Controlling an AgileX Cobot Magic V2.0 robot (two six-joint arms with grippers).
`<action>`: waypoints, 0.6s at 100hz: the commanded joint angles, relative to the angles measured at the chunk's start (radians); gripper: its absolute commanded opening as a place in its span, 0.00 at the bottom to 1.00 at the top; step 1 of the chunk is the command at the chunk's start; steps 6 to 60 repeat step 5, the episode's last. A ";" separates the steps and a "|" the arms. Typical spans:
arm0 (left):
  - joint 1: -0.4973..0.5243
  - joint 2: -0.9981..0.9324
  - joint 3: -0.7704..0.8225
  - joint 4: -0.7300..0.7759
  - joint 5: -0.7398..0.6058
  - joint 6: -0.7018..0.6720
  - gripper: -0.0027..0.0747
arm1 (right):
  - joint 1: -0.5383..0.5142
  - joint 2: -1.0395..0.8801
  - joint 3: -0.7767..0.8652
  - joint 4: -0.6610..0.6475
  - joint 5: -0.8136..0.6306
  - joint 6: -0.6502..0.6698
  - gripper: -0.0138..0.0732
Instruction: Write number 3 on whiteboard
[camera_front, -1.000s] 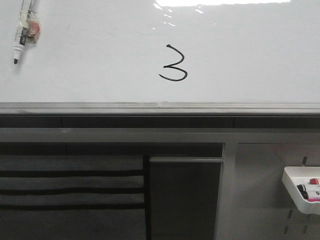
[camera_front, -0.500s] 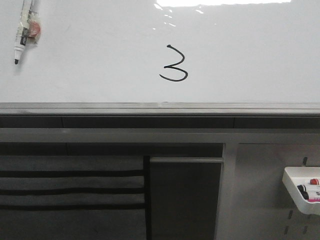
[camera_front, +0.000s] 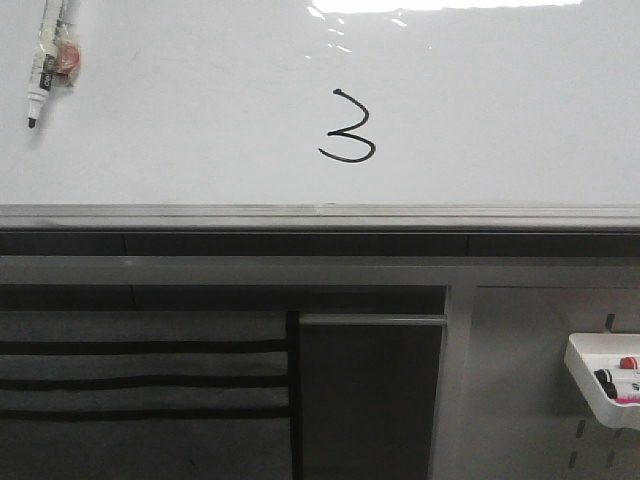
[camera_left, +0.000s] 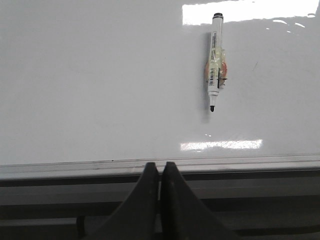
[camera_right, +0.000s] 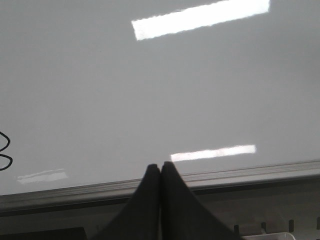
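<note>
One black hand-drawn number 3 (camera_front: 348, 126) standing complete near the middle of the glossy white whiteboard (camera_front: 500, 110).

Left gripper (camera_left: 160, 172) and right gripper (camera_right: 160, 172) both pressed together, clamped on nothing, parked low by the grey edge rail (camera_front: 320, 214). White marker pen with black tip (camera_left: 215, 62) stuck tip-down at far left, probably stowed clear of the digit. Judged done.

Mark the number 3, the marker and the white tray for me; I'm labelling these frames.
number 3 (camera_front: 348, 127), front view: middle of the digit.
marker (camera_left: 215, 62), left wrist view: its barrel.
white tray (camera_front: 588, 383), front view: its front wall.
</note>
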 joint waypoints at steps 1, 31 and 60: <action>0.004 -0.032 0.003 0.000 -0.073 -0.010 0.01 | -0.001 -0.022 0.019 -0.011 -0.073 0.000 0.08; 0.004 -0.032 0.003 0.000 -0.073 -0.010 0.01 | -0.001 -0.022 0.019 -0.011 -0.073 0.000 0.08; 0.004 -0.032 0.003 0.000 -0.073 -0.010 0.01 | -0.001 -0.022 0.019 -0.011 -0.073 0.000 0.08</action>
